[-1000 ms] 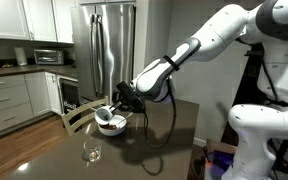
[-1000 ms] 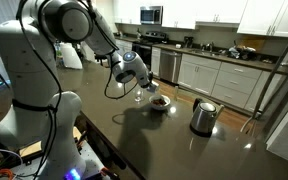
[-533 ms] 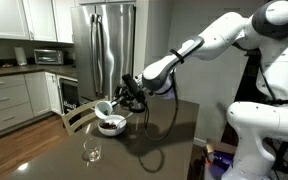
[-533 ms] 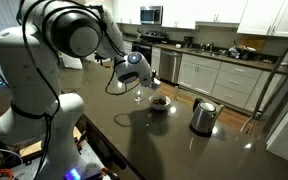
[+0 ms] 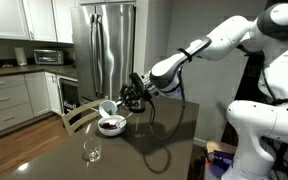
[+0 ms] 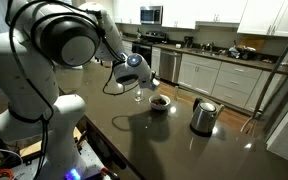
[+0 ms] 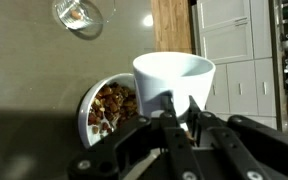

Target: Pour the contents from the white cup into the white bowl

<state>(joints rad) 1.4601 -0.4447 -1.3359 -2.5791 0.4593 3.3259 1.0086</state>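
My gripper is shut on the handle of the white cup. In an exterior view the cup hangs just above the white bowl, tipped with its mouth away from the arm, held by the gripper. The bowl stands on the dark table below the cup and holds brown pieces. From the opposite side the bowl shows beside the gripper. What is inside the cup is hidden.
A clear glass stands on the table near the bowl and also shows in the wrist view. A steel kettle sits further along the table. A wooden chair back stands at the table's far edge.
The arm has lifted the cup from low over the bowl to a little higher above it. The bowl, glass and kettle have not moved.
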